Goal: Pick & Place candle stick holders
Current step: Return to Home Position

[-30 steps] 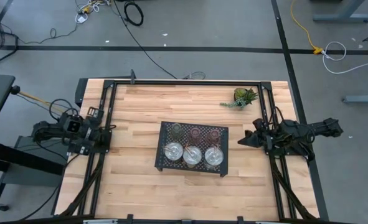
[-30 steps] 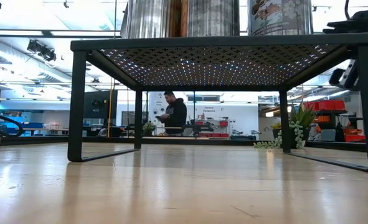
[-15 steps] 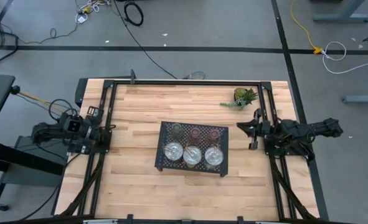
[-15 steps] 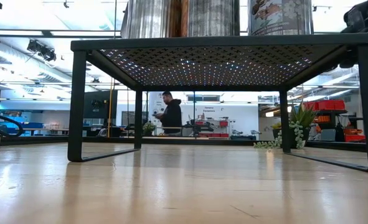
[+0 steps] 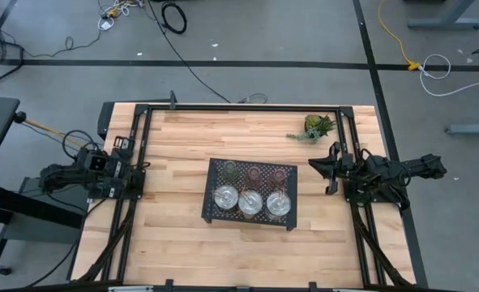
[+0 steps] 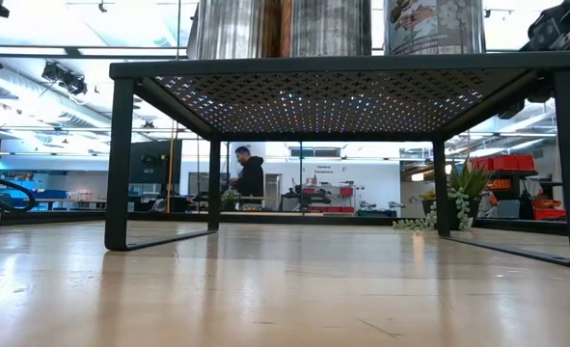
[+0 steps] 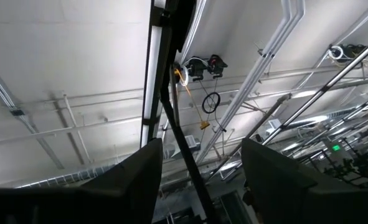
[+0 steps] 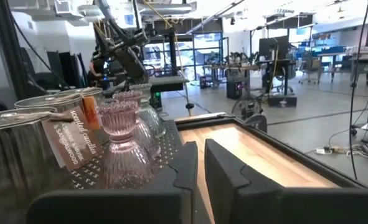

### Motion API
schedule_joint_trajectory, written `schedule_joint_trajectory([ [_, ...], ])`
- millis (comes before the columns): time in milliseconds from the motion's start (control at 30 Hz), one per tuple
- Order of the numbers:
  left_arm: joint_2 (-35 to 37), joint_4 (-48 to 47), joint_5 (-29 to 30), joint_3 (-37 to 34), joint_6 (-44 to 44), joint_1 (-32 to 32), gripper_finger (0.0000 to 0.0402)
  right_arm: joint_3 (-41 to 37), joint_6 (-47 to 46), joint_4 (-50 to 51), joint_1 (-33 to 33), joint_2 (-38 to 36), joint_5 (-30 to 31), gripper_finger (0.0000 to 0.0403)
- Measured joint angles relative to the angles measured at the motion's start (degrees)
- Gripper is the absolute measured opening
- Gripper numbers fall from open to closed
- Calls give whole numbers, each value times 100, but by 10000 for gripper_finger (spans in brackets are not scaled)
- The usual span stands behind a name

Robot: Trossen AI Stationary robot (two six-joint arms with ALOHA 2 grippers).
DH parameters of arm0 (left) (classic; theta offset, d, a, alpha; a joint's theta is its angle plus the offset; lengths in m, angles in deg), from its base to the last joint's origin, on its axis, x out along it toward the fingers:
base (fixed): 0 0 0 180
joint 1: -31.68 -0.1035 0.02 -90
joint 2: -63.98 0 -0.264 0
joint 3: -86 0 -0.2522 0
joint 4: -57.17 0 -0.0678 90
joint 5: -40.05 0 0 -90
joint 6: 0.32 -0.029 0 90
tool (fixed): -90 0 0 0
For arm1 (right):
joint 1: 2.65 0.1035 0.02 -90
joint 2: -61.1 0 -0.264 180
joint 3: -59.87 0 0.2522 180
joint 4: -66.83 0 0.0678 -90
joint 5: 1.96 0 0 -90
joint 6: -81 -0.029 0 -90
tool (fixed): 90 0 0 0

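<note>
Six candle stick holders stand on the black perforated tray (image 5: 212, 212) in mid-table. Three shiny silver ones (image 5: 250, 203) stand in the near row. An olive-green one (image 5: 230, 169) and two pink ones (image 5: 254, 173) stand in the far row. The right wrist view shows a pink holder (image 8: 122, 143) and a tagged silver one (image 8: 22, 146). My right gripper (image 5: 314, 166) is shut and empty, right of the tray and above tray height; its wrist view shows the fingers together (image 8: 200, 171). My left gripper (image 5: 142, 168) waits open at the table's left edge, pointing up at the ceiling (image 7: 199, 180).
A small green leafy plant (image 5: 314, 126) stands at the far right, close behind my right gripper. The tray stands on legs, with open space under it (image 6: 285, 231). A black frame rail (image 5: 239, 108) runs round the table. A person (image 6: 248, 178) walks in the room beyond.
My right gripper has swung toward the table's far edge, turning about its wrist, and now points at the tray's far right corner. The holders and tray have stayed still. The person in the room has walked to the left.
</note>
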Motion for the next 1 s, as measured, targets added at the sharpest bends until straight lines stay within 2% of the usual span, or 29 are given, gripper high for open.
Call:
schedule_joint_trajectory([
  [433,0,-93,-31,0,34,-2,222,0,1,2,0,0,0,32],
  [500,0,-791,-170,0,241,-14,222,0,1,4,0,0,0,32],
  [600,2,-2493,-165,0,210,-96,222,0,3,2,0,0,0,32],
  [667,5,-3850,164,2,-20,-133,222,0,2,4,0,0,-1,32],
  [733,7,-4620,849,2,-24,-124,222,0,3,4,0,0,0,32],
  [867,7,-5160,2271,2,110,-62,222,0,3,2,0,0,0,32],
  [933,7,-5236,2610,2,151,-33,222,0,3,4,0,0,0,32],
  [1000,5,-5316,2635,2,284,-24,222,0,3,3,0,0,-1,32],
])
